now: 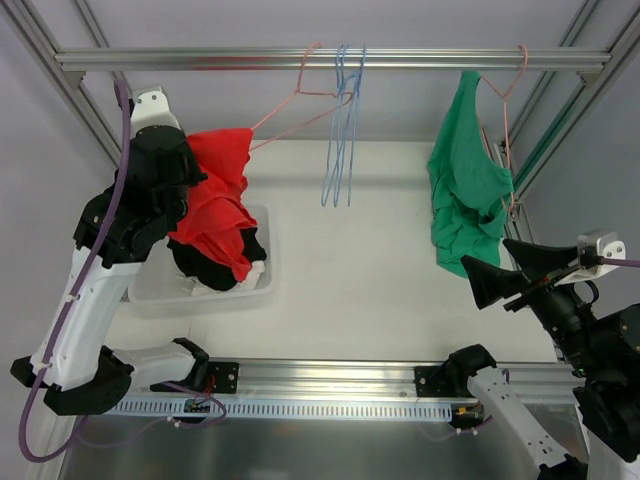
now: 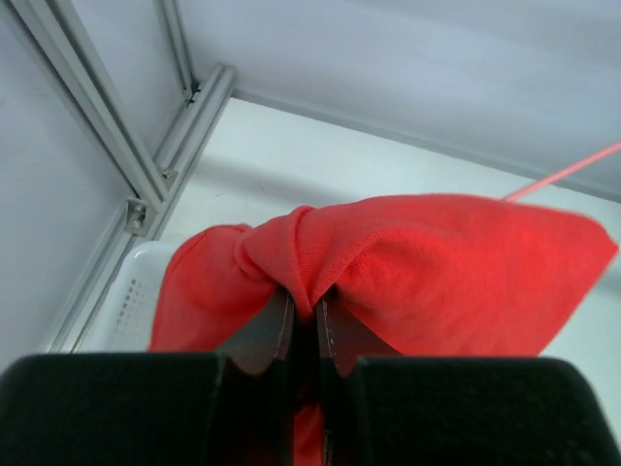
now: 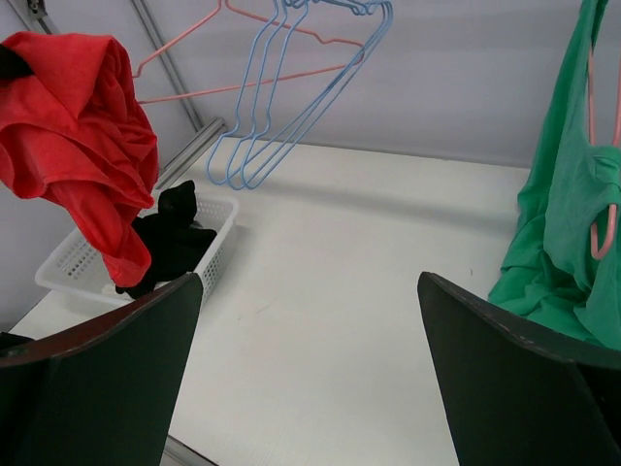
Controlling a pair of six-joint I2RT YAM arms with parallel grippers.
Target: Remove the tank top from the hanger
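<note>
A red tank top (image 1: 215,210) hangs bunched from my left gripper (image 2: 306,309), which is shut on a fold of it (image 2: 437,262) above the white basket (image 1: 262,250). Its upper corner lies against the low left end of a tilted pink hanger (image 1: 300,100) hooked on the rail; I cannot tell whether the wire is still inside the cloth. In the right wrist view the red top (image 3: 82,126) shows at far left beside that hanger (image 3: 243,83). My right gripper (image 3: 309,359) stands open over the bare table, near a green tank top (image 1: 465,185) on its own pink hanger (image 1: 508,120).
Blue hangers (image 1: 342,130) dangle from the middle of the aluminium rail (image 1: 200,60). A black garment (image 1: 222,268) lies in the basket under the red top. Frame posts stand at both sides. The white table (image 1: 350,270) stretches between basket and green top.
</note>
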